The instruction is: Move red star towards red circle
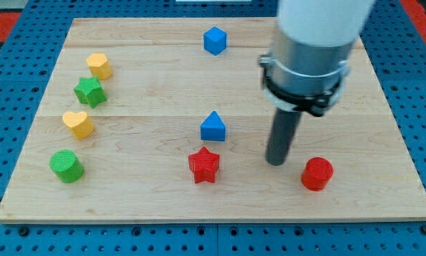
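Note:
The red star [204, 165] lies on the wooden board near the view's bottom centre. The red circle [317, 173] lies to its right, near the bottom right. My tip [276, 162] is the lower end of the dark rod and rests on the board between the two, closer to the red circle and slightly above the line joining them. It touches neither block. A blue triangle [213, 127] sits just above the red star.
A blue cube [215, 40] sits at the top centre. At the view's left lie a yellow hexagon [99, 66], a green star [90, 92], a yellow heart [78, 124] and a green circle [66, 166]. The board's edge [213, 217] runs along the bottom.

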